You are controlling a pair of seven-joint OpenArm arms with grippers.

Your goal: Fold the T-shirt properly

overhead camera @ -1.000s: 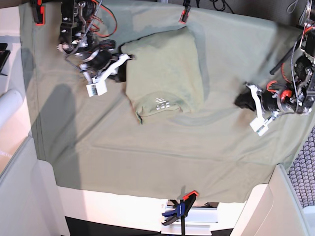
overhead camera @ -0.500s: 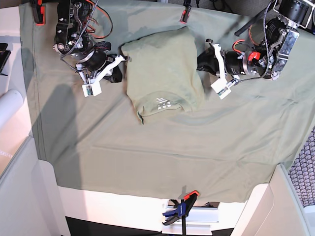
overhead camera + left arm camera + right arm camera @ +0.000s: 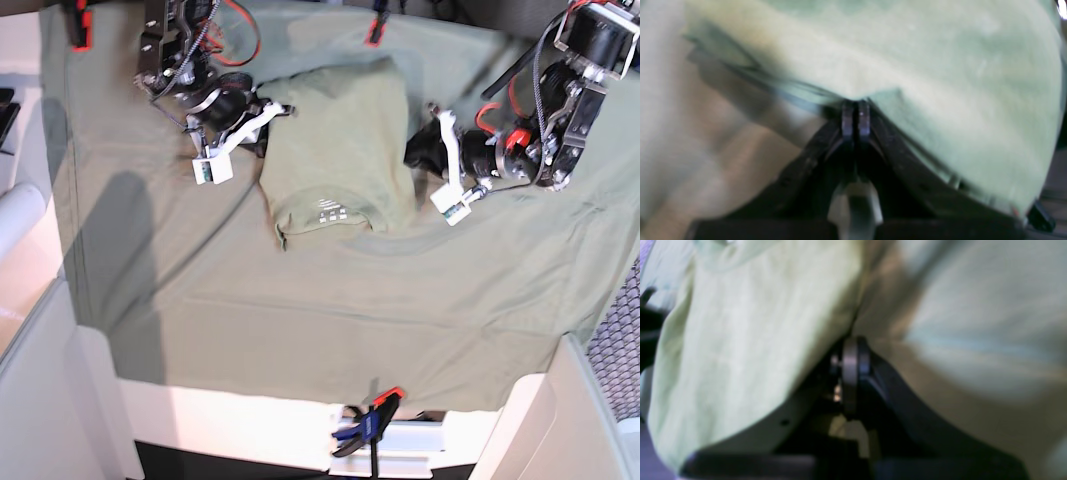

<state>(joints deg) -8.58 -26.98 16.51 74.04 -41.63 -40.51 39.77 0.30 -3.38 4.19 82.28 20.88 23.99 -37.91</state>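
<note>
On the grey-green hemmed tablecloth (image 3: 300,300) lies the folded, wrinkled sage-green cotton T-shirt (image 3: 340,150), with your left gripper (image 3: 855,115) and right gripper (image 3: 850,355) pressed together at its opposite side edges. Whether either pinches cloth you cannot tell, so confirm both holds and move them evenly.

Grey-green tablecloth (image 3: 300,300) (clamped), blue clamp (image 3: 365,428), red clamps (image 3: 78,28)

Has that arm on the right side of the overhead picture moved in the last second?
Yes. The left gripper has swung in from the tablecloth's right side to the T-shirt's right side.
</note>
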